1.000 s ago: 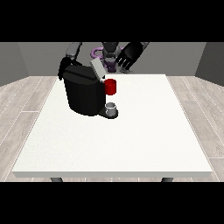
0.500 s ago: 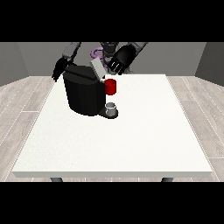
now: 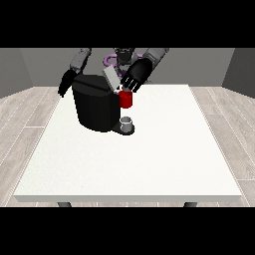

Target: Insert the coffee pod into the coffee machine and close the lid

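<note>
The coffee machine (image 3: 97, 107), black and boxy, sits near the white table's (image 3: 149, 164) far edge, its gray lid (image 3: 111, 78) tilted up. The hand at the view's right (image 3: 137, 74) holds bent fingers above the red pod holder. The other hand (image 3: 65, 83) hangs beside the machine; its fingers I cannot tell.

No readable text, no labels, no brand marks, no numbers, no signs anywhere

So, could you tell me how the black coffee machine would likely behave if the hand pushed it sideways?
The coffee machine looks broad and squat, so it would probably slide on the table rather than tip. Its bulk suggests it is fairly heavy. The raised lid may well swing if knocked.
</note>
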Robot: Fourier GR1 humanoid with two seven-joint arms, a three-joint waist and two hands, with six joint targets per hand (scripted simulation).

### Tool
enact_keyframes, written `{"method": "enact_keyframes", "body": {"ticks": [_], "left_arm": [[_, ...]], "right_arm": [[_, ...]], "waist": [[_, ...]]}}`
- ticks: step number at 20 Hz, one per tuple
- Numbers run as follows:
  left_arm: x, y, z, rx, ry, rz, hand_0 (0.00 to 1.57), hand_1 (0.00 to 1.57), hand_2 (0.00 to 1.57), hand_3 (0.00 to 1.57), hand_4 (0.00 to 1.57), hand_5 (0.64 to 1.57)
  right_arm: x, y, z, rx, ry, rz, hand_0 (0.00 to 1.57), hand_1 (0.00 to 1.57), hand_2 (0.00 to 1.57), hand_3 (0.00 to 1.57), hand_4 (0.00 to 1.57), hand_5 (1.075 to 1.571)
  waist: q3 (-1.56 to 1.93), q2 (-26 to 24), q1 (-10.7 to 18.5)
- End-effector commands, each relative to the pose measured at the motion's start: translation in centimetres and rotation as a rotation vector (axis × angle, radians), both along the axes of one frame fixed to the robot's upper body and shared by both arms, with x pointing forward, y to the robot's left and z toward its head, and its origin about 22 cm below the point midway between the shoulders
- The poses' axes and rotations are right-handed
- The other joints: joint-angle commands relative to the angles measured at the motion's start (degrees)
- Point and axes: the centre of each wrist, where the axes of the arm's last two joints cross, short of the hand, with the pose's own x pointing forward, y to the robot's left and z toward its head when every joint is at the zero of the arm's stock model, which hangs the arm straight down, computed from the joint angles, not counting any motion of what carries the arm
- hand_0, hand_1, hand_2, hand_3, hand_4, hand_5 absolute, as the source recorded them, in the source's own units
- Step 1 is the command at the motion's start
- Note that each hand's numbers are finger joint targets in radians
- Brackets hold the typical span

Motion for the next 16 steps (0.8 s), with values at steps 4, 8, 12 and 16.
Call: {"method": "enact_keyframes", "body": {"ticks": [4, 8, 12, 16], "left_arm": [[0.2, -0.2, -2.3, 0.024, 0.052, -0.039, 1.24, 1.24, 1.28, 1.23, 0.42, 1.571], [0.2, 1.2, -0.9, -0.028, 0.020, 0.005, 1.19, 1.19, 1.23, 1.19, 0.43, 1.571], [0.4, 0.3, -1.5, 0.015, -0.007, -0.021, 1.17, 1.17, 1.23, 1.19, 0.42, 1.571], [0.5, -1.5, -1.4, -0.005, -0.020, -0.021, 1.23, 1.23, 1.26, 1.20, 0.41, 1.571]], "right_arm": [[-0.9, -1.5, -1.6, -0.019, 0.038, -0.018, 0.00, 0.00, 0.00, 0.00, 0.03, 1.571], [-1.0, -1.7, -1.2, 0.003, 0.003, 0.009, 0.00, 0.00, 0.00, 0.00, 0.17, 1.571], [-0.7, 0.9, 0.0, 0.010, -0.017, -0.009, 0.00, 0.00, 0.00, 0.00, 0.00, 1.571], [-0.1, 1.6, 0.1, 0.026, -0.013, -0.012, 0.00, 0.00, 0.00, 0.00, 0.00, 1.571]], "waist": [[0.00, -1.75, 0.14], [0.01, 0.16, -1.10], [-0.01, 1.27, -1.33], [0.00, 1.44, 0.18]]}}
